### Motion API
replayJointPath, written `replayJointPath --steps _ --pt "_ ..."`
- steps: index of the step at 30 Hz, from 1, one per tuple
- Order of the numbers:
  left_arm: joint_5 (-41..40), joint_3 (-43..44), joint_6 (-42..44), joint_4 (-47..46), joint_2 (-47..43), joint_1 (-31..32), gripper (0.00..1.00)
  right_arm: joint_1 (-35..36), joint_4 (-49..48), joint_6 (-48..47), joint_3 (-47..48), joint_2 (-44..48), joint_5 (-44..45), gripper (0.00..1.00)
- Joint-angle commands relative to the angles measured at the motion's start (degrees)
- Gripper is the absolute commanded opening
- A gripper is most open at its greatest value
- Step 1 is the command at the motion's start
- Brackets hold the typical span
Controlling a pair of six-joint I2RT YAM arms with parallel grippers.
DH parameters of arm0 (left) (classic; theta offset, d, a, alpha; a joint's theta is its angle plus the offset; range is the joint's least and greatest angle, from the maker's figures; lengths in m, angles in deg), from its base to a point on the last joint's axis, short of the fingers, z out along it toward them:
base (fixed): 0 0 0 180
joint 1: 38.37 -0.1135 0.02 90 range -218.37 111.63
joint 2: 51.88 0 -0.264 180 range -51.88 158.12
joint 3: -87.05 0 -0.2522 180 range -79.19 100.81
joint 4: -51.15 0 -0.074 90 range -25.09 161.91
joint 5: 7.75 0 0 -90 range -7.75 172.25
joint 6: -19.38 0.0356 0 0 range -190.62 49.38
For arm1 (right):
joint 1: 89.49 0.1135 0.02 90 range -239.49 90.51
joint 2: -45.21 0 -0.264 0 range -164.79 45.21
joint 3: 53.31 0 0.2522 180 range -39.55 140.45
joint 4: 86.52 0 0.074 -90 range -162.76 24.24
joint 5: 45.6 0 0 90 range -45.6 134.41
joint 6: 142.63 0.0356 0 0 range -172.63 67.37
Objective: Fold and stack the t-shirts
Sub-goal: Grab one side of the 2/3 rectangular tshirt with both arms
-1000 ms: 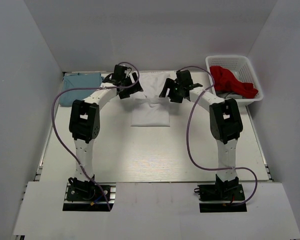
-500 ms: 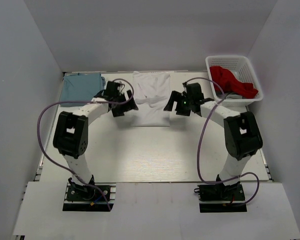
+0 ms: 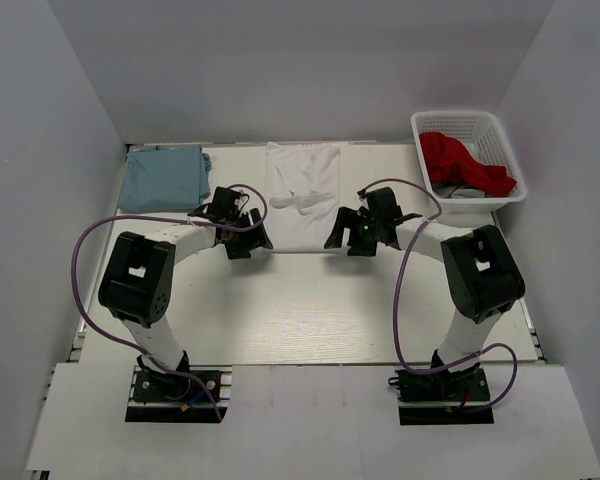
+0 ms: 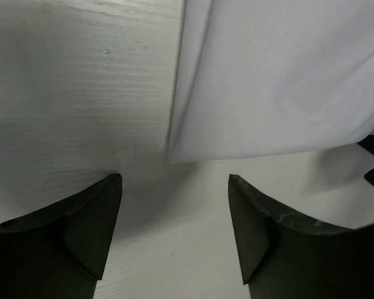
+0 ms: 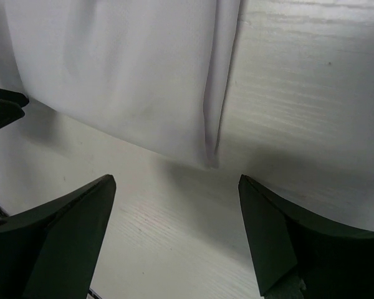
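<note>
On the far half of the pale wood-grain table [image 3: 300, 310], at its middle, lies the plain white cotton t-shirt [image 3: 302, 195], folded into a long strip with its near hem towards the table's centre. The folded light blue t-shirt [image 3: 162, 180] sits in the table's far left corner. The white plastic mesh basket [image 3: 458, 117] with the crumpled red garment [image 3: 460, 165] stands in the far right corner.

The white shirt looks thin, light and limp. It would likely sag and its layers slide apart, so the two near hem corners are the sensible hold, pinching every layer.

The left gripper [image 4: 174, 177] and right gripper [image 5: 177, 177] each hover low over the table at one of those corners, jaws spread wide and empty.

Count: two t-shirts, one basket, one red garment, two grippers.
</note>
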Motion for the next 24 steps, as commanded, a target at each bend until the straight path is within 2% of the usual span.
replayJointPath --steps 1,2,3,7,8,10,11,14,15,17,18,19,21,24 --pt "-0.2 -0.4 -0.4 -3.0 1.2 0.0 0.75 0.4 -3.0 0.4 0.0 -1.7 0.4 0.85" --pt "0.3 -0.4 -0.4 -3.0 1.2 0.0 0.66 0.3 -3.2 0.4 0.2 -2.4 0.3 0.81" --pt "0.3 -0.4 -0.4 -3.0 2.0 0.0 0.63 0.3 -3.2 0.6 0.3 -2.8 0.3 0.81" --pt "-0.8 -1.0 -0.9 -3.5 3.3 0.5 0.56 0.6 -5.4 1.1 -0.1 -4.7 -0.5 0.77" --pt "-0.8 -1.0 -0.9 -3.5 4.6 0.5 0.54 0.3 -5.3 1.3 0.1 -4.8 -0.7 0.71" --pt "-0.8 -0.4 -0.9 -3.5 5.1 0.5 0.48 0.3 -5.2 1.1 0.1 -5.3 -0.7 0.66" --pt "-0.8 -0.4 -0.9 -3.5 5.9 0.5 0.45 0.4 -5.2 1.1 0.2 -5.3 -1.2 0.59" --pt "-0.8 -0.4 -0.9 -3.5 6.5 0.5 0.42 0.6 -5.4 1.1 -0.3 -5.1 -1.5 0.48" --pt "-0.8 -0.4 -0.9 -3.5 7.1 0.5 0.36 0.5 -5.4 1.1 -0.3 -5.1 -1.4 0.38" --pt "-0.8 0.2 -0.9 -3.5 7.1 0.5 0.26 0.4 -6.0 0.9 -1.0 -4.4 -0.7 0.30" --pt "-0.8 0.2 -0.9 -3.5 7.6 0.5 0.19 0.4 -6.4 0.4 -1.0 -4.4 -0.4 0.20" --pt "-0.8 0.8 -0.9 -3.5 7.6 0.5 0.02 0.3 -6.5 0.4 -1.0 -3.5 -0.1 0.12" --pt "0.2 1.3 -0.9 -4.0 7.6 0.5 0.00 0.3 -7.4 0.0 -1.4 -2.9 0.6 0.00" --pt "1.0 0.7 -0.9 -4.0 4.9 0.5 0.00 0.6 -8.6 -1.0 -2.6 -0.4 0.2 0.00"
